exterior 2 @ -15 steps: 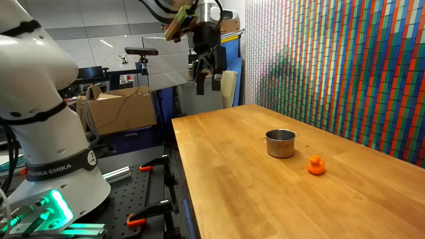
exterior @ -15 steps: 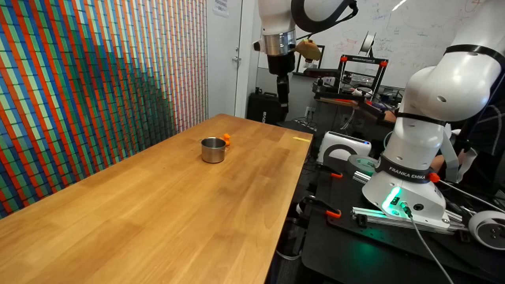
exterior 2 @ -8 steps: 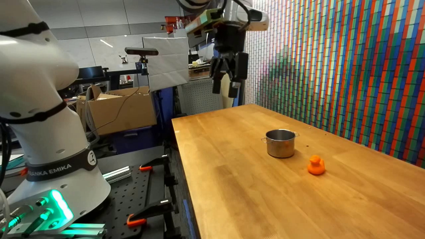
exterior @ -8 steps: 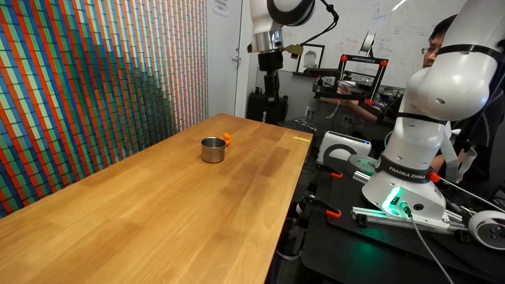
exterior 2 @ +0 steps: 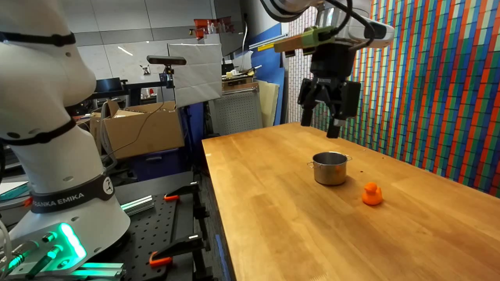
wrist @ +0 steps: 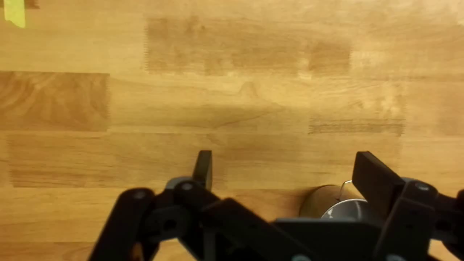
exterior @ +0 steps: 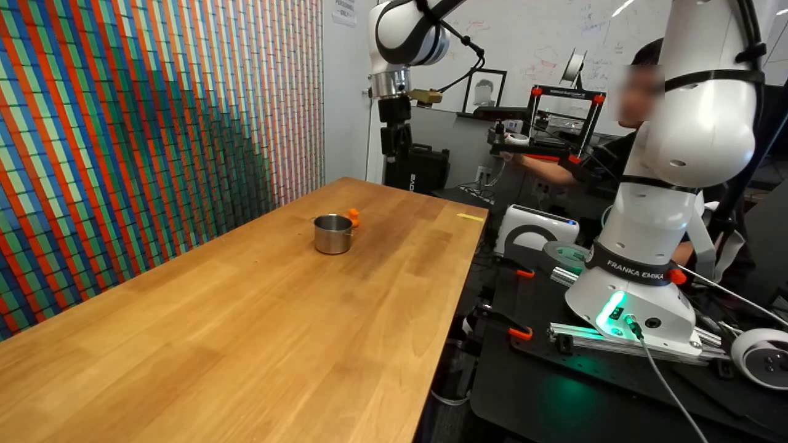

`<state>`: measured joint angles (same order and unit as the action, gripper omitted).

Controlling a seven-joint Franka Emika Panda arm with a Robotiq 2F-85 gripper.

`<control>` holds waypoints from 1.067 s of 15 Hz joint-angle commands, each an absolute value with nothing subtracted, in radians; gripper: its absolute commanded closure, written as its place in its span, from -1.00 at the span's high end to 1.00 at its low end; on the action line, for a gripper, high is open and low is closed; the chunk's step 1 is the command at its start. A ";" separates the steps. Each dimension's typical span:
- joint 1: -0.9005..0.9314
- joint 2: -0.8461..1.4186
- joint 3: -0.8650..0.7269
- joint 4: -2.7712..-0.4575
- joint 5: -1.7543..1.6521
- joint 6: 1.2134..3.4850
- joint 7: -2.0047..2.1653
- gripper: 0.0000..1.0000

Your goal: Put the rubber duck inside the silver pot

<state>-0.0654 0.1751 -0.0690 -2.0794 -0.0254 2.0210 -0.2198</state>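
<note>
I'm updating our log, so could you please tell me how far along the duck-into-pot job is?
Done: nothing yet; the rubber duck sits on the table, apart from the silver pot. In hand: nothing grasped; the gripper hangs open above the table. Left: grasping the duck and placing it inside the pot.

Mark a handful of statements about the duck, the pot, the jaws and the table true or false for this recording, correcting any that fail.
1. The rubber duck rests on the wooden table, outside the silver pot. True.
2. The jaws are closed on the duck. False: they stand apart, holding nothing.
3. The pot lies tipped on its side. False: it stands upright.
4. A yellow strip lies on the table. True.
5. The jaws hang raised above the table. True.
</note>
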 commanded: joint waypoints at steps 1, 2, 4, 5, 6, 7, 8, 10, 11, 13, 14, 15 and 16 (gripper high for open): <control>-0.075 0.328 -0.055 -1.943 -0.018 2.068 -0.236 1.00; -0.074 0.359 -0.051 -1.924 -0.020 2.091 -0.233 1.00; -0.072 0.419 -0.040 -1.886 -0.019 2.133 -0.226 1.00; -0.071 0.445 -0.037 -1.871 -0.025 2.167 -0.220 1.00; -0.073 0.477 -0.034 -1.844 -0.022 2.196 -0.214 1.00; -0.074 0.504 -0.033 -1.822 -0.026 2.220 -0.212 1.00; -0.077 0.531 -0.033 -1.802 -0.030 2.249 -0.212 1.00; -0.079 0.573 -0.034 -1.771 -0.034 2.288 -0.212 1.00; -0.081 0.598 -0.036 -1.754 -0.034 2.300 -0.210 1.00; -0.086 0.640 -0.035 -1.736 -0.034 2.317 -0.211 1.00; -0.087 0.657 -0.034 -1.728 -0.034 2.324 -0.211 1.00; -0.089 0.677 -0.034 -1.723 -0.035 2.327 -0.210 1.00; -0.089 0.695 -0.033 -1.716 -0.035 2.338 -0.208 1.00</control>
